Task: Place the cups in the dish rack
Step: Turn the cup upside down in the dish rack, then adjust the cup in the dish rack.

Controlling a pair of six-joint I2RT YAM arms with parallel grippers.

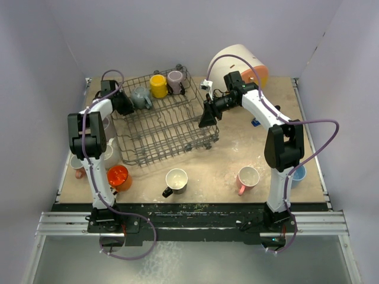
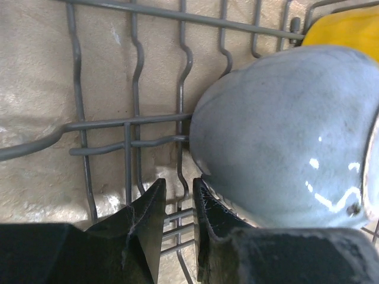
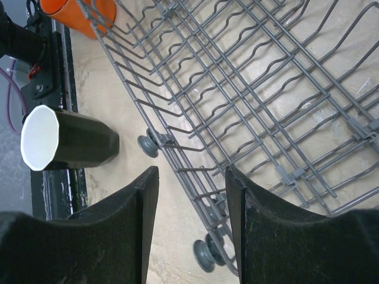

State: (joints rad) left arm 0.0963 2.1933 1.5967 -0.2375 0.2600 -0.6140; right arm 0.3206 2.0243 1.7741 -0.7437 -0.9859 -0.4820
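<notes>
Cups stand in a row along the back of the dish rack, a square grey wire basket with wavy upright tines, raised sides and small grey wheels under its edge. Three sit there: a glossy grey-blue cup lying over on the wires, a yellow cup touching it on its far side, and a mauve cup just beside the yellow one, against the rack's back wall.

The left gripper is inside the rack beside the grey-blue cup. Its fingers stand only narrowly apart with nothing between them, and one black finger is hard against the cup's rounded side.

The right gripper is at the rack's right side, fingers moderately spread. The rack's lower edge wire runs through the gap without either finger closing on it.

Several cups stand on the table outside the rack. An orange cup is near its front left corner. A black cup with a white inside is in front of it. A pink cup is in front and to its right. A light blue cup is farther right still, half hidden behind the right arm.
</notes>
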